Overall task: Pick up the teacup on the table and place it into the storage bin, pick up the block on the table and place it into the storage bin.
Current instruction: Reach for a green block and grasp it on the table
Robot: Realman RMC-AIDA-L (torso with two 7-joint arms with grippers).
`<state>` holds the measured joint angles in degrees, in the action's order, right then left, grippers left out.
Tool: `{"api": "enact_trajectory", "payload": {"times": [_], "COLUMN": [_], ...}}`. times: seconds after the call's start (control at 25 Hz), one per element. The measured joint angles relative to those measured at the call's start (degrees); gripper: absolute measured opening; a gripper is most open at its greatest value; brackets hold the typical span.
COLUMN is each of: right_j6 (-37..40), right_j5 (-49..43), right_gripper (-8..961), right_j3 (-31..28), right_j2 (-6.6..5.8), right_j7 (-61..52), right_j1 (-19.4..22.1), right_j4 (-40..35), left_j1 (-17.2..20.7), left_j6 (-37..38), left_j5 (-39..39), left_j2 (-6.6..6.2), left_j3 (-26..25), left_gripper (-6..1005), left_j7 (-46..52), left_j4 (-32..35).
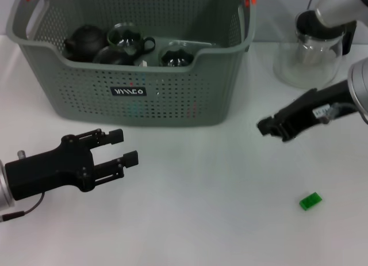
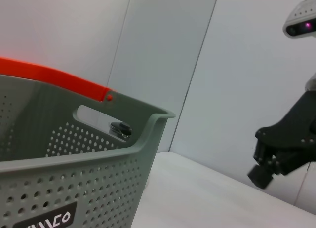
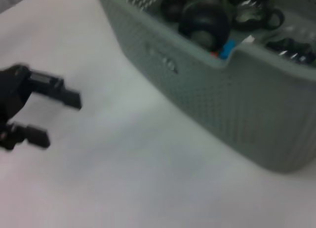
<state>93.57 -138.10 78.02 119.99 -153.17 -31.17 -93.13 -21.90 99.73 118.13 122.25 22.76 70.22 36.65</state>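
The grey-green storage bin [image 1: 138, 99] stands at the back of the white table [image 1: 201, 208]. Inside it are a black teapot [image 1: 83, 41] and glass teacups [image 1: 127, 38]; no teacup stands on the table. A small green block [image 1: 310, 201] lies on the table at the front right. My left gripper [image 1: 123, 148] hovers open and empty in front of the bin's left half; it also shows in the right wrist view [image 3: 44, 112]. My right gripper [image 1: 271, 128] hangs right of the bin, behind and left of the block. In the left wrist view the bin [image 2: 98, 164] fills the foreground, with the right gripper [image 2: 269, 164] beyond.
A glass pitcher [image 1: 307, 59] with a black lid stands at the back right, partly behind my right arm. The right wrist view shows the bin [image 3: 222, 90] holding the teapot [image 3: 205, 23] and a small blue piece [image 3: 227, 48].
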Motion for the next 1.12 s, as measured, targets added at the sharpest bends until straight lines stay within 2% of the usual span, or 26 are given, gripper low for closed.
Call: {"api": "enact_trajectory", "payload": {"times": [0.2, 0.36, 0.56, 0.92, 1.12], "right_j6": [5.07, 9.7, 11.61, 10.01, 7.27], "right_j5": [-0.46, -4.94, -10.95, -17.04, -18.21], "right_gripper": [13, 21, 232, 469, 506], "right_j3": [0.38, -0.89, 0.12, 4.13, 7.62], "right_j2": [0.03, -0.04, 0.28, 0.42, 0.51], "right_j7": [3.32, 1.22, -3.45, -10.21, -12.07], "right_j1": [0.08, -0.3, -0.16, 0.4, 0.57], "right_j4": [0.14, 2.28, 5.92, 9.15, 9.56], "left_j1": [-0.13, -0.32, -0.52, -0.6, -0.53], "left_j6": [-0.15, -0.3, -0.4, -0.49, -0.69], "left_j5": [0.0, 0.0, 0.0, 0.0, 0.0], "left_j2": [-0.06, -0.15, -0.08, -0.16, -0.17], "left_j3": [0.0, 0.01, 0.01, 0.01, 0.0], "left_gripper": [673, 673, 674, 674, 674], "left_j7": [0.0, 0.0, 0.0, -0.38, -0.58], "left_j4": [0.0, 0.0, 0.0, 0.0, 0.0]}}
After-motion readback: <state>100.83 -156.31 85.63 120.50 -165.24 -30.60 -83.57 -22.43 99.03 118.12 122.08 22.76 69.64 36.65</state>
